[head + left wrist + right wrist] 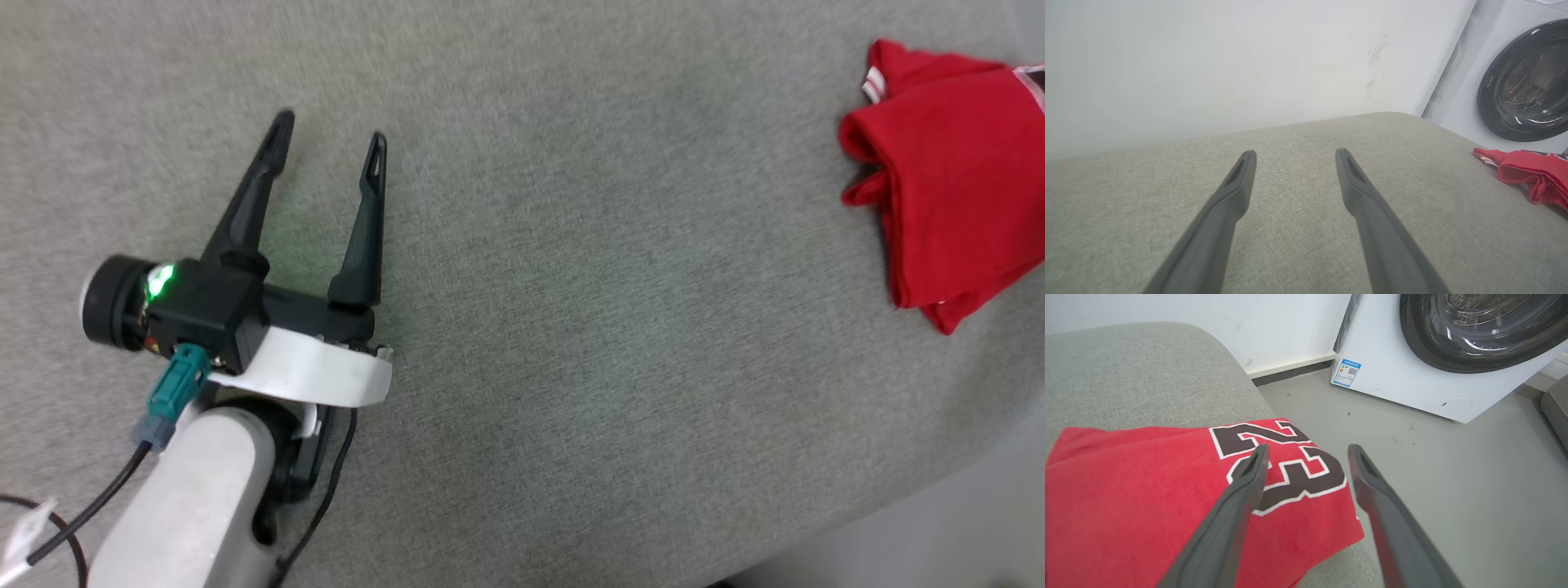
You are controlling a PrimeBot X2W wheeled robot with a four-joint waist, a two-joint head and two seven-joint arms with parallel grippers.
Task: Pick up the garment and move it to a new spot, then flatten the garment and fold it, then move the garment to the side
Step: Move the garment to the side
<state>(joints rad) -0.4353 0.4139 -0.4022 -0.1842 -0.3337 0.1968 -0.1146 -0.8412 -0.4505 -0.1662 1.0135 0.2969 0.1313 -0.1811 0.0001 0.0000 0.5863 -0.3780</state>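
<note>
The garment (955, 204), a red jersey, lies folded at the right edge of the grey cushioned surface (571, 286). In the right wrist view the garment (1147, 490) shows black white-outlined numbers and reaches the cushion's corner. My right gripper (1306, 451) hangs open just above that corner, nothing between its fingers. My left gripper (331, 139) stands open over bare cushion far to the left of the jersey, fingers empty. The left wrist view shows my left gripper (1295, 154) open and the garment (1531, 173) off to the right.
A white washing machine (1412, 367) with a dark round door stands on the grey floor (1474, 490) beyond the cushion's corner. A white wall (1229, 61) runs behind the cushion. The cushion's front right edge drops to the floor (939, 531).
</note>
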